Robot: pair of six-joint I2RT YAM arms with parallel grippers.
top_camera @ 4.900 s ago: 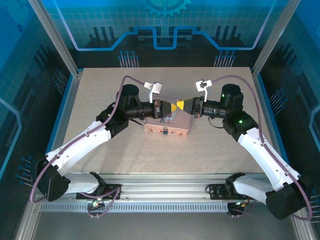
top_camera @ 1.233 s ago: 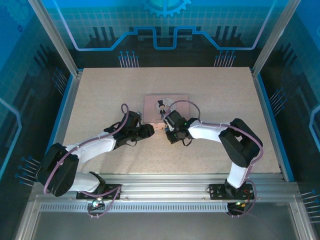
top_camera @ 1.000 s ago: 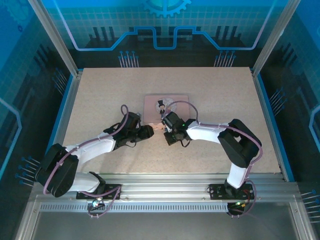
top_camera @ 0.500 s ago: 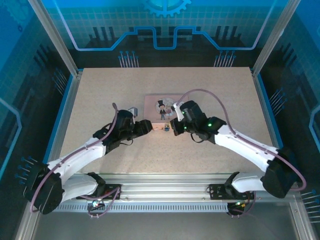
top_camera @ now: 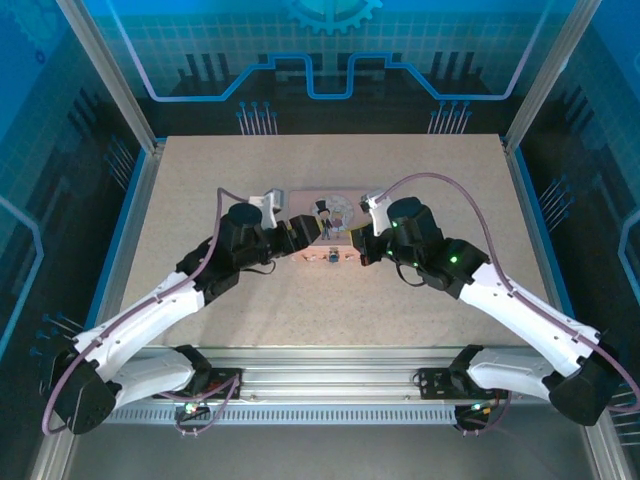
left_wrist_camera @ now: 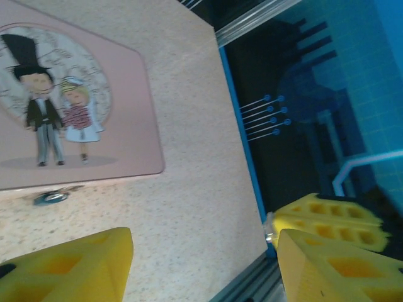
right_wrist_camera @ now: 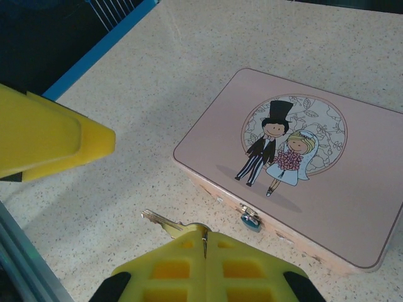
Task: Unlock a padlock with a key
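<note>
Right wrist view: my right tool (right_wrist_camera: 204, 242), closed on the key (right_wrist_camera: 165, 223), blade jutting past the fingertips. Beyond, the padlock (right_wrist_camera: 250, 219) hangs from the pink tin's (right_wrist_camera: 327, 214) near wall on the speckled surface (right_wrist_camera: 157, 82).

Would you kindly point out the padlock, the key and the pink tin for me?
padlock (right_wrist_camera: 250, 218), right wrist view, on its blue body.
key (right_wrist_camera: 164, 222), right wrist view, on the middle of its bare blade.
pink tin (right_wrist_camera: 352, 207), right wrist view, on a plain part of its lid.
</note>
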